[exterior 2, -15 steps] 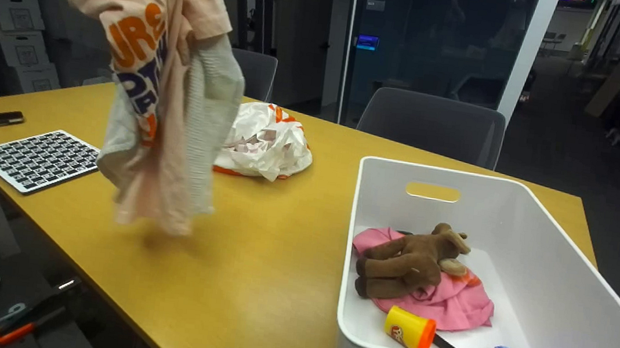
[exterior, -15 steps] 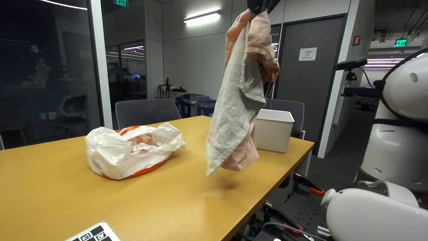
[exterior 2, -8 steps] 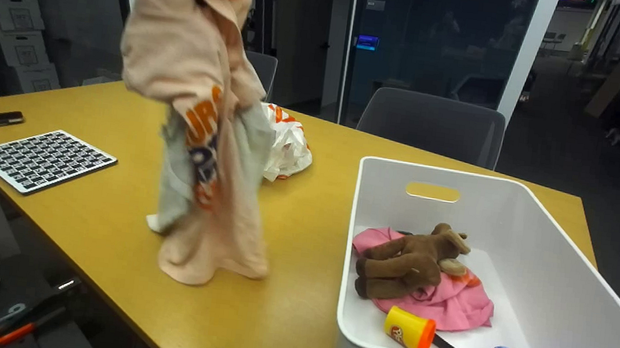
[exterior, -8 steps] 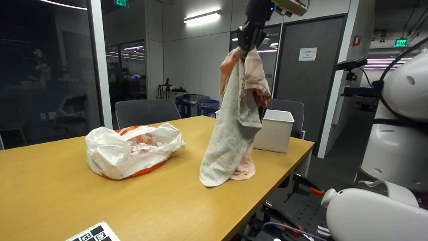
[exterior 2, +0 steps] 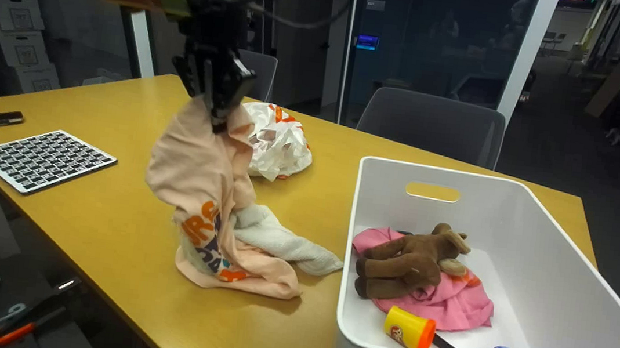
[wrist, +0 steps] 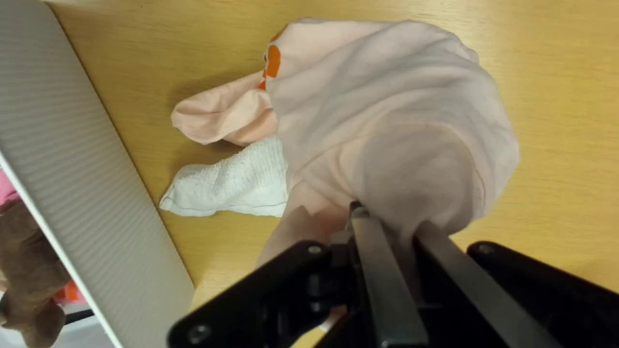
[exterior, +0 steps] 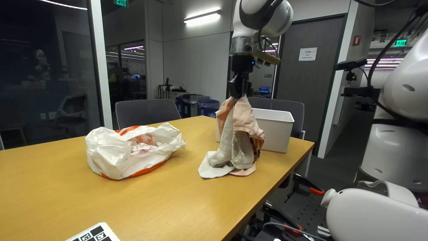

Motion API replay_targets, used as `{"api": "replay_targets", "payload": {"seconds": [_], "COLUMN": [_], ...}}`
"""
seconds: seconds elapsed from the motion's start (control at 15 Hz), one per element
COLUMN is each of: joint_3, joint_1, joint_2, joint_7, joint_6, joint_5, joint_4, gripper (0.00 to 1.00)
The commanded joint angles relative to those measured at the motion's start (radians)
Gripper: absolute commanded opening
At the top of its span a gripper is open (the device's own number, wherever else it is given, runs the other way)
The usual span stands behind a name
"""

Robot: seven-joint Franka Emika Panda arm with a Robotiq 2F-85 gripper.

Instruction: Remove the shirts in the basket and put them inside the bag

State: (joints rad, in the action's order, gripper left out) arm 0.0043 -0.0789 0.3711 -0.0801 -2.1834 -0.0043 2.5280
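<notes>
My pincer (wrist: 392, 220) points down and has a fold of the peach shirt (exterior 2: 201, 179) pinched tight. From there the shirt drops nearly upright, its long axis in line with the pincer, and buckles where the lower end rests on the tabletop (exterior: 150, 204). A pale grey cloth (exterior: 223, 149) hangs with it, tucked among the folds; I can't tell whether the grip takes that in too. In the wrist view its tail runs towards the basket (exterior 2: 486, 214) and ends just beside the wall, touching or not I can't say.

The tabletop beside the basket is what my next move turns on, and the bag lies a different way from the basket: farther out from the arm's column (exterior: 389, 150) than the pincer, to the picture's left in an exterior view, apart from the shirt with tabletop between. Its crumpled mouth faces up, with something pinkish (exterior: 143, 149) inside that I can't make out. I reckon I go on lower, then let the shirt go on the table by the basket. Beyond all this, a pink cloth (exterior 2: 461, 308) lies in the basket under a brown plush toy (exterior 2: 413, 267); I take it for another shirt to fetch
</notes>
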Motion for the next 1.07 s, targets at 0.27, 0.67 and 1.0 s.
{"api": "replay_targets", "payload": {"seconds": [0.27, 0.67, 1.0], "joint_3": [-0.056, -0.036, -0.032], "joint_1": [0.042, 0.085, 0.09], "joint_2": [-0.363, -0.478, -0.503], "joint_7": [-0.143, -0.175, -0.174], "joint_6": [-0.135, -0.121, -0.122], "joint_5": [0.062, 0.085, 0.084], "joint_4": [-0.108, -0.14, -0.15], "gripper": [0.02, 0.35, 0.34]}}
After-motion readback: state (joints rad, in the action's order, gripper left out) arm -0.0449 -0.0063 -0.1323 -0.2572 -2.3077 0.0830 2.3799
